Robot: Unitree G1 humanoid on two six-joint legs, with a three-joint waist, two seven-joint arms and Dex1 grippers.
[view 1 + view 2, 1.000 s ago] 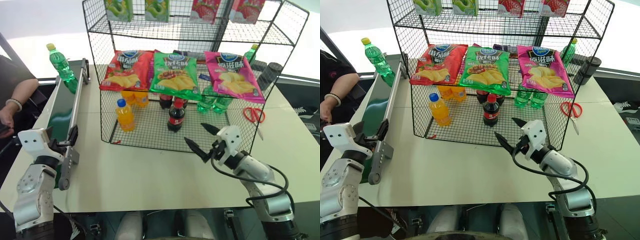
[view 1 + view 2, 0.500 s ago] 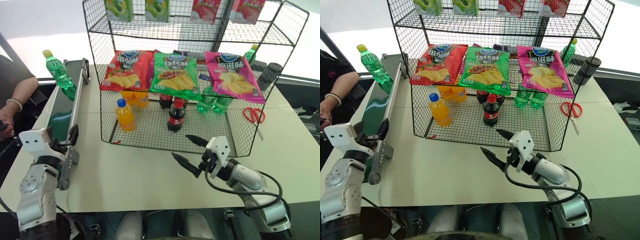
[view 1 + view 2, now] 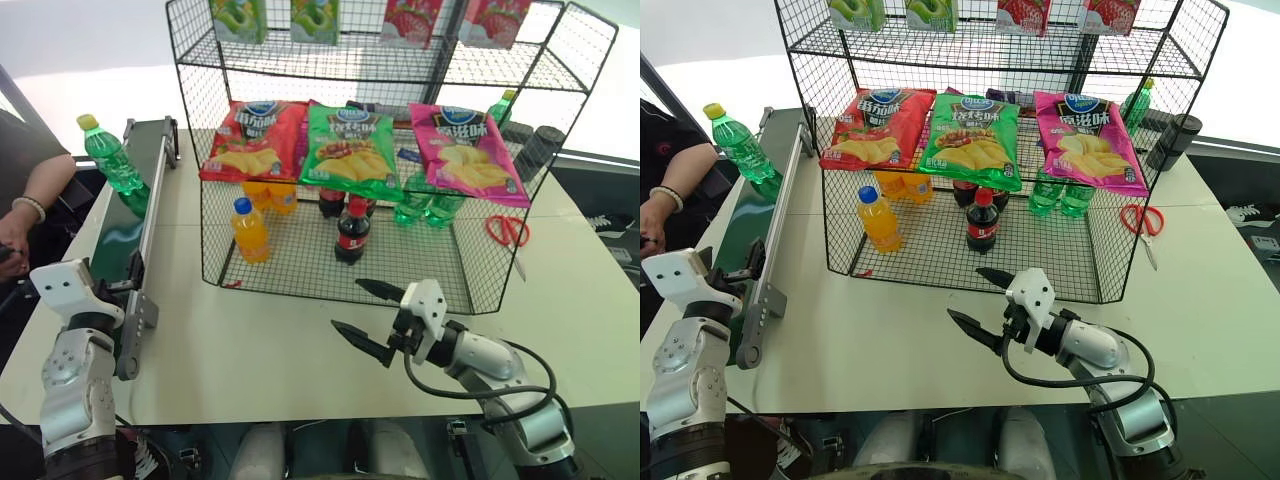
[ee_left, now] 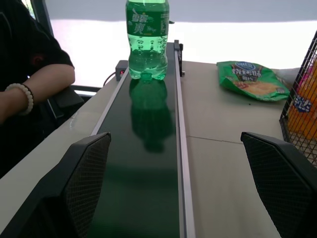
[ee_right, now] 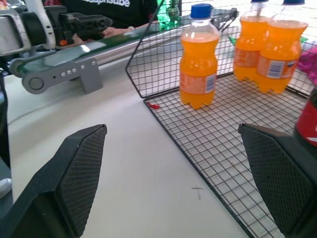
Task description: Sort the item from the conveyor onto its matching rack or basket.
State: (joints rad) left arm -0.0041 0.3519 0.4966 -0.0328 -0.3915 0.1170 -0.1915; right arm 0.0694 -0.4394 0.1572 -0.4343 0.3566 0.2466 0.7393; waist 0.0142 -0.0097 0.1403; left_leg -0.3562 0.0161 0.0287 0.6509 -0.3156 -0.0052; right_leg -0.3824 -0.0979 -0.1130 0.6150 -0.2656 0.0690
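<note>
Head views: I see the green bottle (image 3: pixel 112 158) with its yellow cap standing upright on the far part of the conveyor (image 3: pixel 118 232), whose dark green belt runs between grey rails along the left edge of the table (image 3: pixel 250 350). In the left wrist view the bottle's cap is cut off by the frame edge, and only its label and lower body show, mirrored on the belt. My left claw (image 4: pixel 181 191) sits at the near end of the conveyor with its fingers spread wide apart and nothing between them; the bottle is well ahead of it. My right claw (image 3: pixel 362 318) hangs over the bare table just in front of the black wire rack (image 3: pixel 380 160), fingers likewise wide apart and empty, pointing toward the conveyor side.

Rack contents: three chip bags, red (image 3: pixel 248 140), green (image 3: pixel 350 150) and pink (image 3: pixel 468 150), lie across the middle tier and hide much of what stands behind them. On the lowest tier I see an orange bottle (image 3: pixel 249 231) with a blue cap and a cola bottle (image 3: pixel 351 230); further orange and green bottles behind are only partly visible. The top-tier packets are cut off above. Red-handled scissors (image 3: pixel 510 230) lie on the table right of the rack. A person's forearm (image 3: pixel 35 190) shows beyond the conveyor, largely out of frame
</note>
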